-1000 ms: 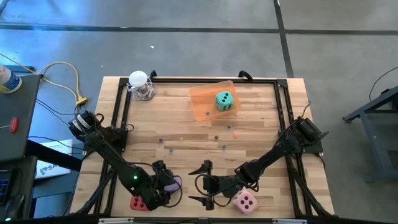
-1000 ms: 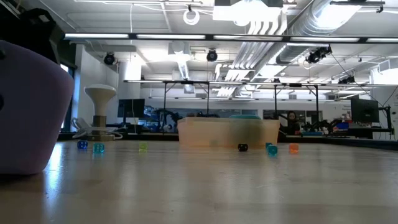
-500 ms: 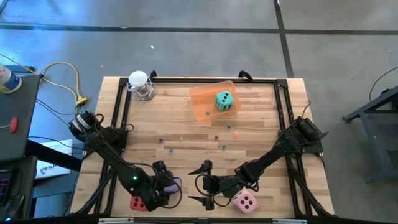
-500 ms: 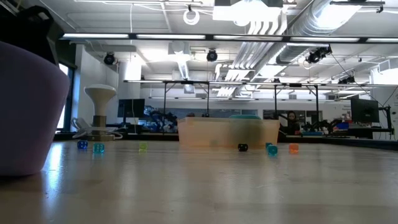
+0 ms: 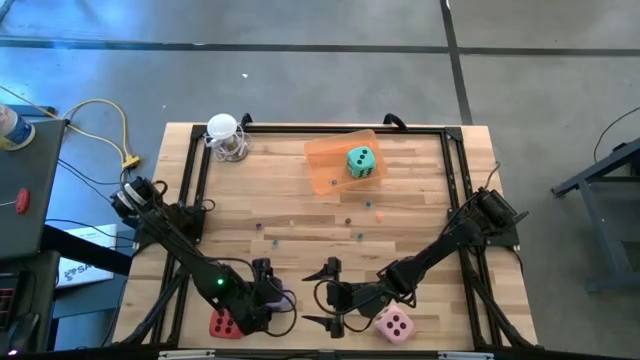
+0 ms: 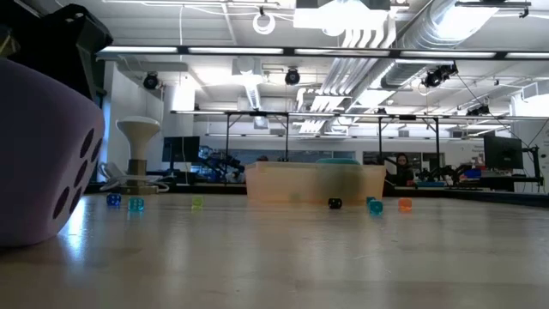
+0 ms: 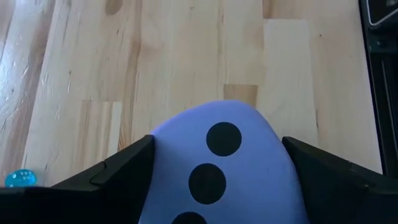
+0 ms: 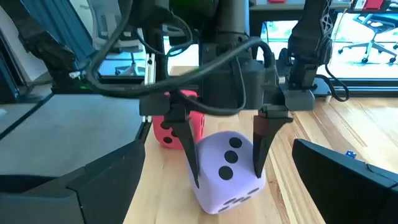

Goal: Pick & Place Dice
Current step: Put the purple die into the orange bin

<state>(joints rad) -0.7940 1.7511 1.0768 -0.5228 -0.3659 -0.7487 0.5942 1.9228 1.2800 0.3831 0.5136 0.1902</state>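
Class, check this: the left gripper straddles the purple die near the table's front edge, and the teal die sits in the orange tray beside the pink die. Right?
Not quite. In the high view the teal die sits alone in the orange tray; the pink die lies at the front edge. The left gripper does straddle the purple die.

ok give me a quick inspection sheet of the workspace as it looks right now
surface: wooden table inside a black frame.
job's things: purple die between the left gripper's fingers; red die beside it; pink die at the near edge; teal die in the orange tray.
clutter: small coloured dice scattered mid-table; white stand at the far left corner.
grippers: left gripper straddles the purple die, fingers at its sides; right gripper open, empty, beside the pink die.
cables: yellow cable on the floor to the left.
surroundings: workshop with desks and screens.
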